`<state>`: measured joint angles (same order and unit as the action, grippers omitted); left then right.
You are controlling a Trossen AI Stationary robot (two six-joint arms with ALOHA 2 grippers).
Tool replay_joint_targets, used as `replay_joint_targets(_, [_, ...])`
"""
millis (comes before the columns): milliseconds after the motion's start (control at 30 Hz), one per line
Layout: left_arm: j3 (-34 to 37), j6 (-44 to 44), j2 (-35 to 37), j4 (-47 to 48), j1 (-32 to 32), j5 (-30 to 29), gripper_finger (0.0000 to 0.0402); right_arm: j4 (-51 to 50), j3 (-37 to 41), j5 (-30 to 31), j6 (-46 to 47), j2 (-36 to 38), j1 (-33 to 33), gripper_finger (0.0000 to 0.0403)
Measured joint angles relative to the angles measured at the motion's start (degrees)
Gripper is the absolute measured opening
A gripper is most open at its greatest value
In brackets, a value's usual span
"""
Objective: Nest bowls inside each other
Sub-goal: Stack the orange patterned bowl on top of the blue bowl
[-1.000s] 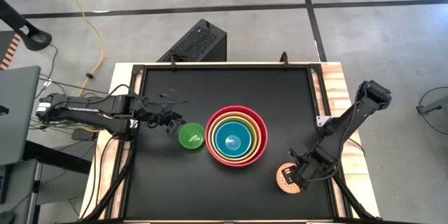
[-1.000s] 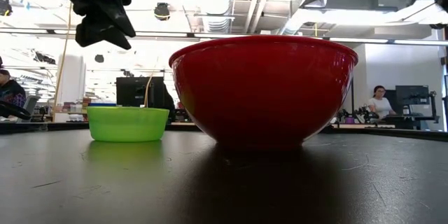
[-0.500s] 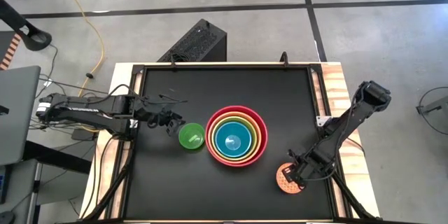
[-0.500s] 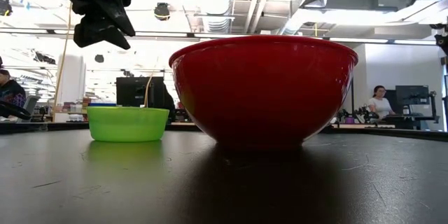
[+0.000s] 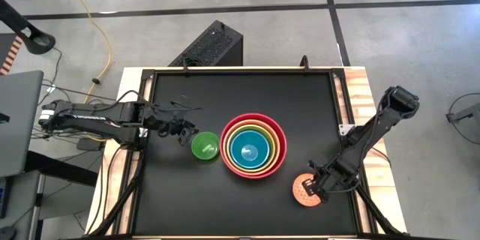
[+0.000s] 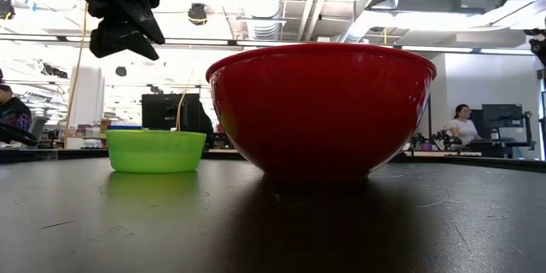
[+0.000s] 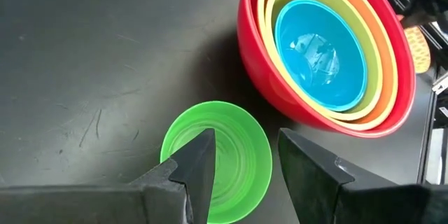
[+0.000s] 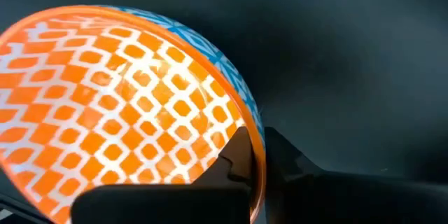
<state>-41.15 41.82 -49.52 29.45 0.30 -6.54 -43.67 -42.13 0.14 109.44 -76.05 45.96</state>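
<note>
A nest of bowls point(image 5: 253, 147) stands mid-table, red outermost point(image 6: 320, 107) and teal innermost point(image 7: 320, 52). Left of it, a small bright green bowl point(image 5: 205, 147) rests on its base on the black table. My left gripper point(image 7: 245, 147) hangs open just above the green bowl's left rim, touching nothing. Near the table's near right corner is an orange-and-white patterned bowl point(image 5: 302, 190), blue on the outside. My right gripper point(image 8: 259, 157) is shut on this bowl. My right gripper pinches the patterned bowl's rim point(image 8: 256, 136) on the side toward the table's right edge. One finger point(image 8: 234, 161) is inside the bowl and the other finger point(image 8: 287, 157) outside. The fingers point steeply down. Whether the bowl is lifted off the table, I cannot tell.
The black table has a raised frame point(image 5: 240, 70) and wooden side strips point(image 5: 361, 94). Bare table surface lies beyond and in front of the nest. A black box point(image 5: 210, 45) and cables lie on the floor past the far edge. People sit far behind in the low view.
My right gripper has sunk a little at the patterned bowl. The bowl now shows slightly farther toward the table's left. The left arm, the green bowl and the nest have kept still.
</note>
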Motion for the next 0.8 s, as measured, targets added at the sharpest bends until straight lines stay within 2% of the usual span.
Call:
replay_joint_targets(200, [0.0,-0.3,0.0,0.0,0.0,0.78,0.0144,-3.52,-4.29,-0.04,0.02,4.99,-0.44,0.0006])
replay_joint_targets(433, [0.0,-0.99,0.0,0.01,0.0,0.78,0.0144,-9.4,-16.75,1.33,-4.45,7.47,-3.77,0.0005])
replay_joint_targets(600, [0.0,-1.75,0.0,0.0,0.0,0.66,0.0144,-13.86,-28.84,7.93,-14.06,2.4,-11.01,0.0004])
replay_joint_targets(800, [0.0,-3.1,0.0,-0.1,0.0,0.23,0.0144,-16.01,-42.07,8.97,-30.01,-10.13,-23.99,0.0004])
